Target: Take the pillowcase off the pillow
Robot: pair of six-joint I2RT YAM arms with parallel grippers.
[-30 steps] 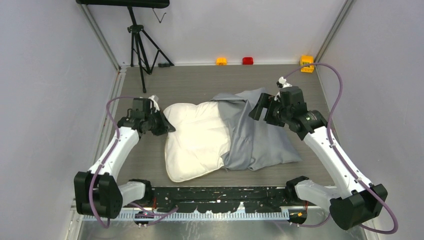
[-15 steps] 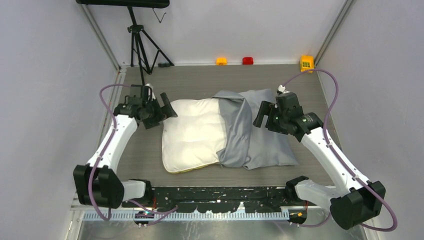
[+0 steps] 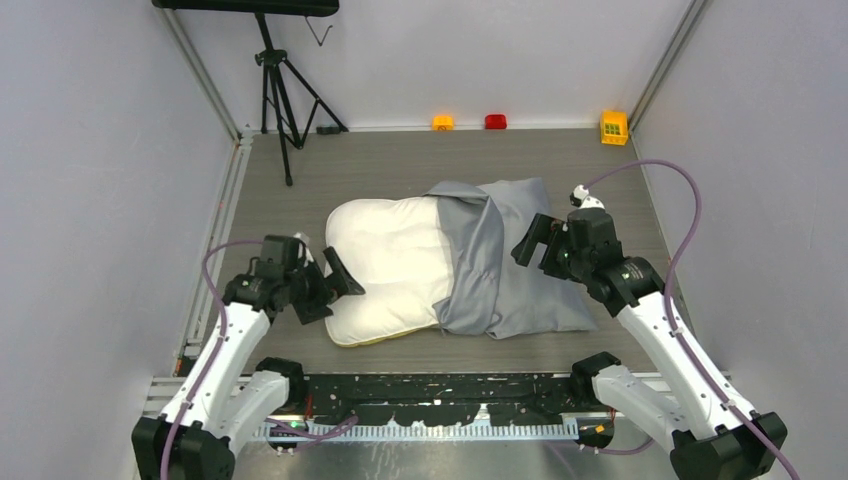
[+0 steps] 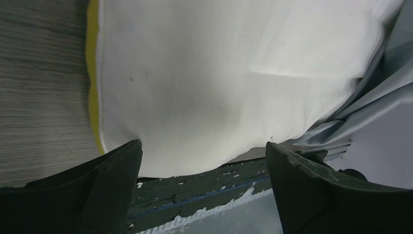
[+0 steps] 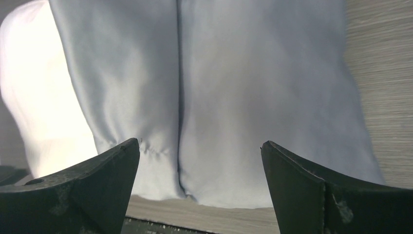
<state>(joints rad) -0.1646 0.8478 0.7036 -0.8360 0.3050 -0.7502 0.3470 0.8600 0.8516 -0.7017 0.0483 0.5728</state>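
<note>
item: limp grey-blue fabric pillowcase [image 3: 515,275] covered the right half of the plump white quilted pillow [image 3: 390,262]; your left gripper [image 3: 325,292] and right gripper [image 3: 537,250] both gaped empty, so a pinch through cloth into cushion risked dragging both together.

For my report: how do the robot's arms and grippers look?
The left arm and right arm have white links and black joints. The left gripper and right gripper are black, with two tapering fingers each. A purple cable loops along each arm.

Soft, even overhead light, faint shadows; wrist views slightly blurred, the pillow [image 5: 29,97] glaring white
</note>
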